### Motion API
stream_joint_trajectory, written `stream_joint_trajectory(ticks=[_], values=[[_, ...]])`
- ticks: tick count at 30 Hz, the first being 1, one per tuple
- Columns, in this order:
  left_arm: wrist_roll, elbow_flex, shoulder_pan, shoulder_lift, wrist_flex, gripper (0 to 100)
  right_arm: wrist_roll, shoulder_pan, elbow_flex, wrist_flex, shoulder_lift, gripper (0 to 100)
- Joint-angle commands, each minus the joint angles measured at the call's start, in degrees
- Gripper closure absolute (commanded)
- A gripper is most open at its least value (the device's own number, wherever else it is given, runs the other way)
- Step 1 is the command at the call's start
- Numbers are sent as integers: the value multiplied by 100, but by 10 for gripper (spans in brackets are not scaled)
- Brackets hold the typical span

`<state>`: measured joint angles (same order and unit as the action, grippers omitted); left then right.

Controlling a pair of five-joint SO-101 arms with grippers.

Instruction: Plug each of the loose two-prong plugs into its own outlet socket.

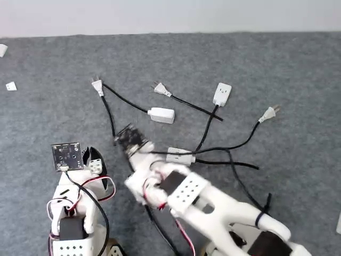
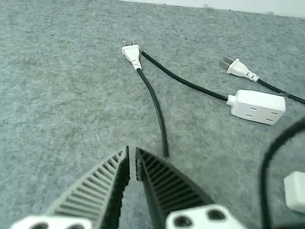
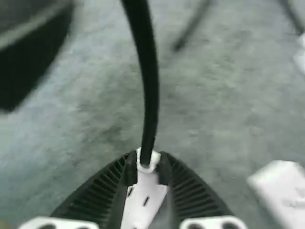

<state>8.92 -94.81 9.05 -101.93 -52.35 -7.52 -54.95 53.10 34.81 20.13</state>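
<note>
Three white two-prong plugs on black cords lie on the grey carpet: one at the back left (image 1: 97, 85) (image 2: 131, 50), one beside it (image 1: 161, 89) (image 2: 238, 69), one at the right (image 1: 269, 113). White outlet sockets rest at the centre (image 1: 161, 114) (image 2: 257, 106), farther back (image 1: 222, 94) and nearer (image 1: 178, 156). My right gripper (image 1: 129, 138) (image 3: 143, 179) is shut on a white plug (image 3: 144, 193), whose black cord (image 3: 147, 81) runs away from the jaws. My left gripper (image 1: 91, 158) (image 2: 132, 164) hangs low at the front left, shut and holding nothing.
Black cords (image 1: 229, 146) cross and loop between the sockets and under the right arm. Two small white pieces (image 1: 10, 86) lie at the far left edge. Bare carpet stretches along the back and the far right.
</note>
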Motion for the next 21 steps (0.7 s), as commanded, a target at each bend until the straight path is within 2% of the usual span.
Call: stream_joint_trajectory(ticks=[1,4,12,16,21], values=[[-44,145,334,-26,343,978,-695,-215,-141,215,-171,782],[-18,154,510,-26,519,978,-826,-189,-141,215,-171,719],[352,180,809,-26,791,978,-862,-286,-211,365,-171,715],[668,180,1160,-26,1073,978,-1380,-743,-396,523,-180,715],[1046,400,1626,9,1116,977,-1415,-822,-431,303,-418,716]])
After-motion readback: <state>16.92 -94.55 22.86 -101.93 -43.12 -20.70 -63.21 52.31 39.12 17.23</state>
